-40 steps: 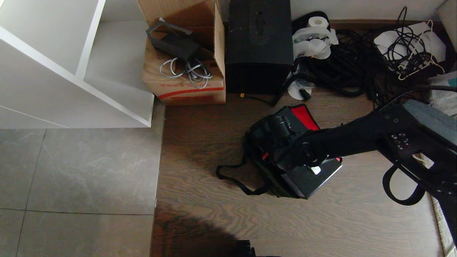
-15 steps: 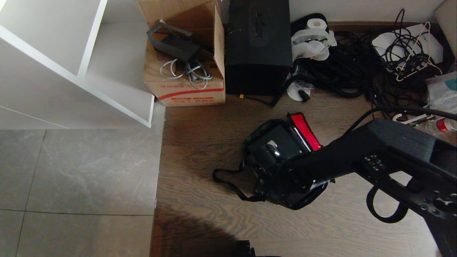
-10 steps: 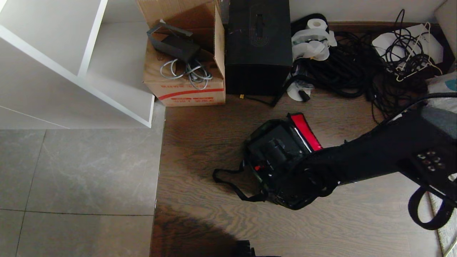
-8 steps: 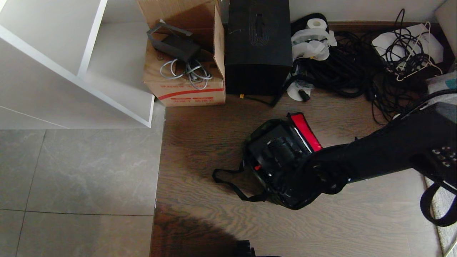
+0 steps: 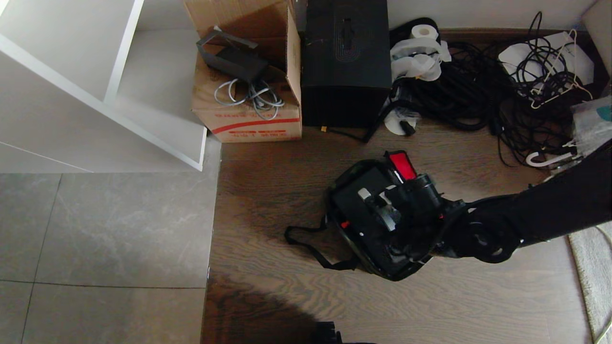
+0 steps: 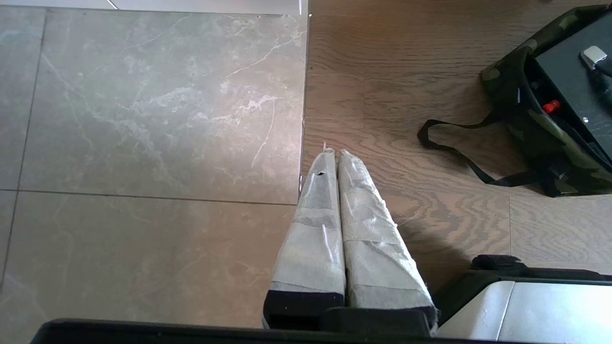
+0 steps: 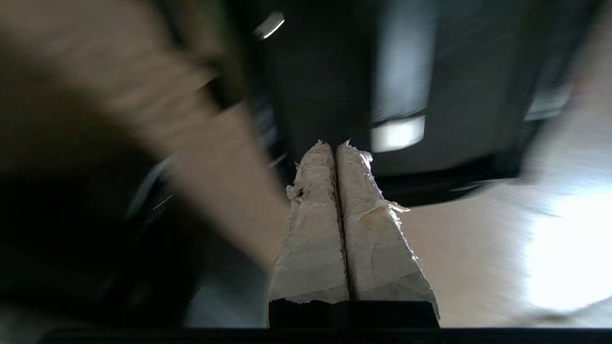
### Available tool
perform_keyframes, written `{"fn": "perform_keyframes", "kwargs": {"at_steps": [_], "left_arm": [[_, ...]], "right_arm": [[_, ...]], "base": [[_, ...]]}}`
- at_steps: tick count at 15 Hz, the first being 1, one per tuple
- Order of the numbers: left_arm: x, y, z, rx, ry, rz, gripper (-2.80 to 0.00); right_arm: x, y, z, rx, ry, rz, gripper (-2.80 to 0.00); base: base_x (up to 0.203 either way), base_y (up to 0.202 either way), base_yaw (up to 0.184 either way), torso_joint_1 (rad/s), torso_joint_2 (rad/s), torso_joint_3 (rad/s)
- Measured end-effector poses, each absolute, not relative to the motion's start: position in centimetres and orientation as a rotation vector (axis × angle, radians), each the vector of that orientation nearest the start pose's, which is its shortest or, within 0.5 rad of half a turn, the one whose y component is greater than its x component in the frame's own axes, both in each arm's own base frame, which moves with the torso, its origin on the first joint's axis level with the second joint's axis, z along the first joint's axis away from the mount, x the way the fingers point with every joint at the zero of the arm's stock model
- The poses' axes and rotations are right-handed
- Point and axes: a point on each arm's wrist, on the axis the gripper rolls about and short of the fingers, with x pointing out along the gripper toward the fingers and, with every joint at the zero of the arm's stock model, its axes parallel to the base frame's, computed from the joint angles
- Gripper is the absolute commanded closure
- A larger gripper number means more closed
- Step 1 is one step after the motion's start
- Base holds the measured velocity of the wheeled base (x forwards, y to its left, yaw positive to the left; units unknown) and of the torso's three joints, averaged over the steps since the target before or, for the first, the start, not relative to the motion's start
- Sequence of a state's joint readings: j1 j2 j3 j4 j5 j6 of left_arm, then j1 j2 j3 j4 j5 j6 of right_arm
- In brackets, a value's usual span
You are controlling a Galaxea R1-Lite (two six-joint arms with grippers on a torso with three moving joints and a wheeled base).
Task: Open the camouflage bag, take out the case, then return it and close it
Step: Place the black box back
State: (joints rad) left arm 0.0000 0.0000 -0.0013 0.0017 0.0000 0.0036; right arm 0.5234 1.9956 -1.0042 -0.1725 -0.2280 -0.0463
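The camouflage bag [image 5: 356,258] lies open on the wooden floor, its red inner panel [image 5: 401,165] standing up at the far side. Inside it sits the black case [image 5: 356,208], with a silver handle end [image 5: 364,193] and a red latch [image 5: 343,223] showing. My right gripper [image 5: 389,216] hangs just over the case's top, shut with nothing between its taped fingers [image 7: 313,191]. The right wrist view shows the case [image 7: 330,71] close under the right gripper [image 7: 334,145]. My left gripper [image 6: 333,154] is shut and parked over the floor, left of the bag [image 6: 550,129] and its strap [image 6: 459,155].
Behind the bag a cardboard box [image 5: 248,110] and a tall black box [image 5: 346,62] stand by the wall. Tangled black cables [image 5: 478,91] fill the far right. A white shelf unit [image 5: 95,95] is at the far left, and a rug edge [image 5: 590,267] at the right.
The case, earlier tilted out of the bag in my right gripper, now sits inside it. My right arm has drawn back to the right, its wrist has turned, and the gripper has shut.
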Motion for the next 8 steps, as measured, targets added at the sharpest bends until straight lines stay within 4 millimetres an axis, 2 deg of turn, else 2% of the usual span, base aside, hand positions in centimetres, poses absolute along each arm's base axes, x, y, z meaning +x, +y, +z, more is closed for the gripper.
{"fn": "perform_keyframes", "kwargs": {"at_steps": [2,5,8], "left_arm": [[-2.3,0.0,7.6,0.004,0.000,0.000,0.00],[-2.3,0.0,7.6,0.004,0.000,0.000,0.00],[-2.3,0.0,7.6,0.003,0.000,0.000,0.00]], "right_arm": [[29.8,16.2,8.6,-0.326,0.809,0.366,0.00],[28.2,14.7,7.3,-0.390,0.863,0.376,0.00],[27.5,13.7,8.1,-0.351,0.855,0.392,0.00]], "base": [[0.000,0.000,0.000,0.000,0.00,0.000],[0.000,0.000,0.000,0.000,0.00,0.000],[0.000,0.000,0.000,0.000,0.00,0.000]]}}
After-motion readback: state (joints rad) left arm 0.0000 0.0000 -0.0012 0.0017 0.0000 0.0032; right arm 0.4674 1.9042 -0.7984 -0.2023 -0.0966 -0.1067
